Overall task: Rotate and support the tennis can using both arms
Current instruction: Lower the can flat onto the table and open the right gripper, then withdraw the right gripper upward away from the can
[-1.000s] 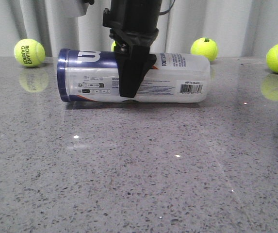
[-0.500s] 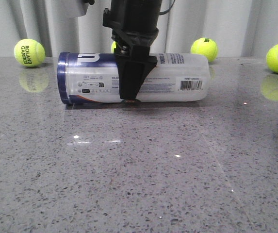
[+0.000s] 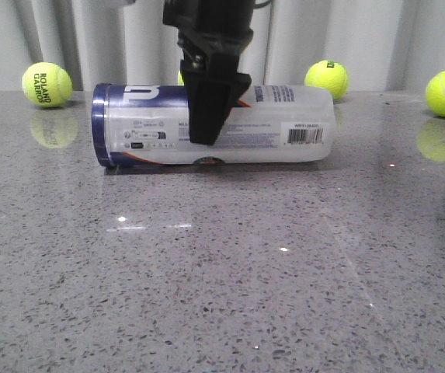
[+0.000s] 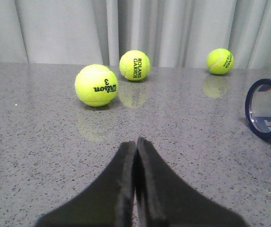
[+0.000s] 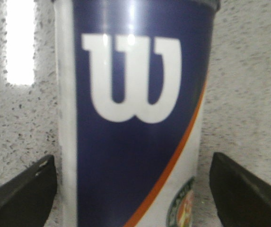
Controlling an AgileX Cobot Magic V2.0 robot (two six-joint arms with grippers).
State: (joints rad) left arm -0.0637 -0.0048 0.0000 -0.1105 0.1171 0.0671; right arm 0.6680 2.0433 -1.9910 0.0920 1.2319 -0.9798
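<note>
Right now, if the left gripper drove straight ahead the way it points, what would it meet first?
Probably the Wilson 3 ball, slightly off its line; the left gripper might slip just past it. Depth is unclear.

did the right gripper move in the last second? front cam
Yes. The right gripper has risen: its fingertip was level with the tennis can's underside near the table, and now ends higher against the label.
</note>
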